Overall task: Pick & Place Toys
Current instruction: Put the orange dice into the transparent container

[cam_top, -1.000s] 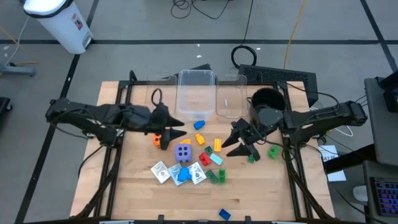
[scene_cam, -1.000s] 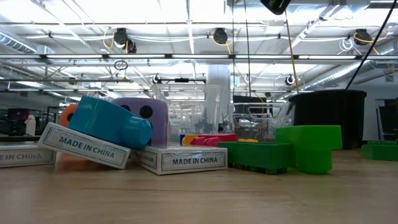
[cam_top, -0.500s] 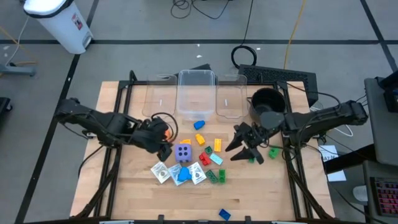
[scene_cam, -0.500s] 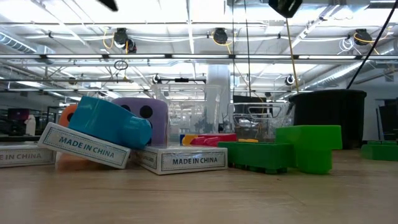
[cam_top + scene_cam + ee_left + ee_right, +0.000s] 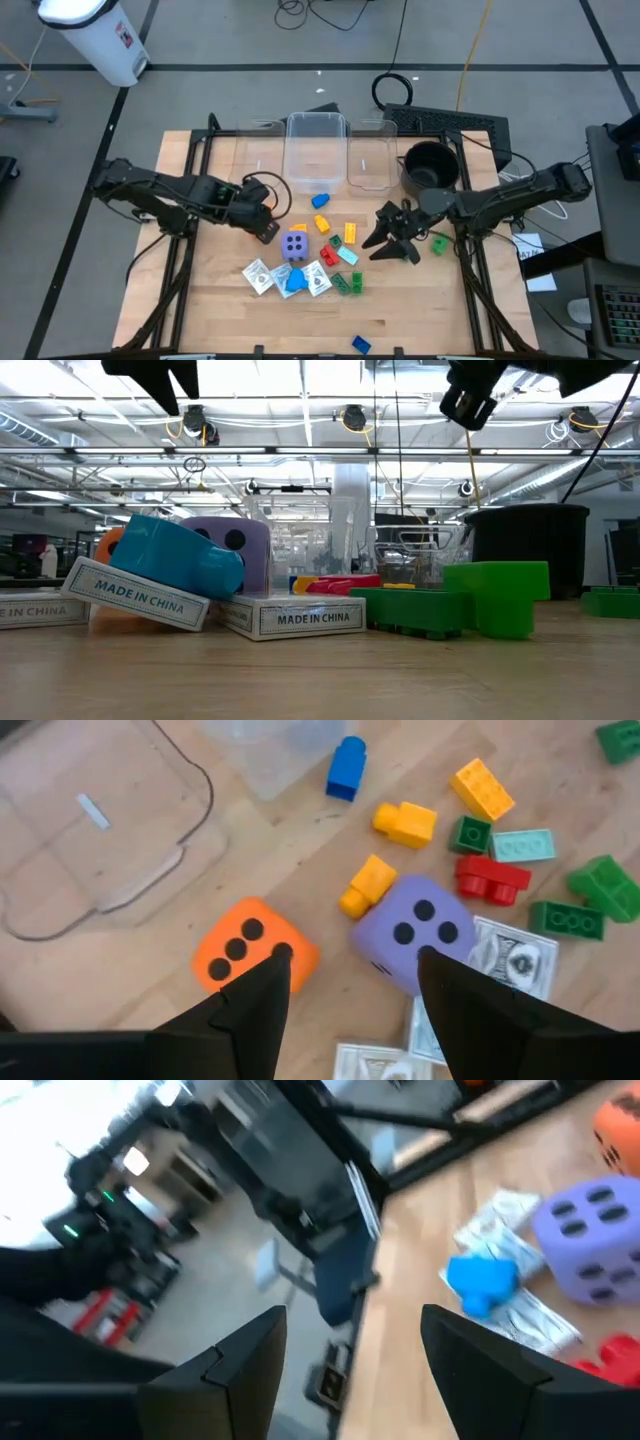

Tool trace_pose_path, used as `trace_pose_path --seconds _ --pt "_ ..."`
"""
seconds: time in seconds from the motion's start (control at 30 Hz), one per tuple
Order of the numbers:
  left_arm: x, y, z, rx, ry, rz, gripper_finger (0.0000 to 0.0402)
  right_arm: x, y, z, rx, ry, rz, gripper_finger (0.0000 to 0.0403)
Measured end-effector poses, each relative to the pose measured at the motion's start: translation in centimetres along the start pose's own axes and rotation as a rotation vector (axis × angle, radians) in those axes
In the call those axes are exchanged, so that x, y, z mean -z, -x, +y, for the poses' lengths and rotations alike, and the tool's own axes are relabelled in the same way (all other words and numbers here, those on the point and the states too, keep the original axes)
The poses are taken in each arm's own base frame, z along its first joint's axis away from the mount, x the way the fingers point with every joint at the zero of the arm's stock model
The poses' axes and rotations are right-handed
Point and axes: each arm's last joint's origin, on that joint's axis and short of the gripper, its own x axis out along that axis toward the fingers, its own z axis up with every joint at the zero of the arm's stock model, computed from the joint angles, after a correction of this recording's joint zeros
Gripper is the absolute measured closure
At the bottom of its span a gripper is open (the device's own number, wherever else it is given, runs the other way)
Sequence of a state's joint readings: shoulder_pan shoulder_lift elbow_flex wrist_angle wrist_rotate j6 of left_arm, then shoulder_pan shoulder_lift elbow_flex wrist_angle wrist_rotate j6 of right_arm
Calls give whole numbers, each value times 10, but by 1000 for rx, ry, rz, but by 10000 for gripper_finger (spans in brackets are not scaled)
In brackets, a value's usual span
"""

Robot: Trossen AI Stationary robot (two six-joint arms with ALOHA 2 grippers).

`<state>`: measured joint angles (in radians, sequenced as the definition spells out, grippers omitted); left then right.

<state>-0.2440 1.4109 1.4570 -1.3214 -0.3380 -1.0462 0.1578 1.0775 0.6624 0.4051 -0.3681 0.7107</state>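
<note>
While both arms hang above the wooden tabletop [image 5: 220,300], neither has hold of a toy. The left gripper [image 5: 345,982] hovers with its fingers parted and nothing between them, directly over the orange die [image 5: 255,947] and the purple die [image 5: 415,932], which sit side by side toward the middle of the tabletop, nearer its left edge. The right gripper [image 5: 392,238] is likewise spread open and holds nothing, poised right of the toy cluster, near the black pot [image 5: 430,165] that stands by the right rear corner.

Yellow bricks [image 5: 405,823] lie just behind the purple die, with a red brick [image 5: 492,878] and green bricks [image 5: 567,918] beside it. A blue brick [image 5: 346,767] lies closest to the clear plastic bins [image 5: 316,150], which line the rear edge. White playing cards [image 5: 258,276] lie in front of the purple die, toward the front edge, with a light blue brick [image 5: 175,555] resting across them. Another green brick [image 5: 440,243] sits near the right edge, and a lone blue brick [image 5: 361,345] lies at the front edge.
</note>
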Motion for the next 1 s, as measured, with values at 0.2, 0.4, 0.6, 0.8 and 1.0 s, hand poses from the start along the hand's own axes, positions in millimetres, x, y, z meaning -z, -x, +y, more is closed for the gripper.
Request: trace_pose_path --seconds 0.2,0.4,0.6,0.8,1.0 --pt "-10 -5 10 -25 66 53 174 -5 4 -3 -46 1 -94 177" --pt "-12 -7 19 -70 173 105 174 -10 7 -9 -19 2 -120 177" --pt "-12 -7 27 -136 201 134 174 -14 10 -14 3 1 -140 177" --pt "-12 -7 28 -140 203 152 174 -16 11 -16 15 1 -150 177" --pt "-10 -7 30 -174 302 159 174 -16 12 -17 18 2 -153 177"
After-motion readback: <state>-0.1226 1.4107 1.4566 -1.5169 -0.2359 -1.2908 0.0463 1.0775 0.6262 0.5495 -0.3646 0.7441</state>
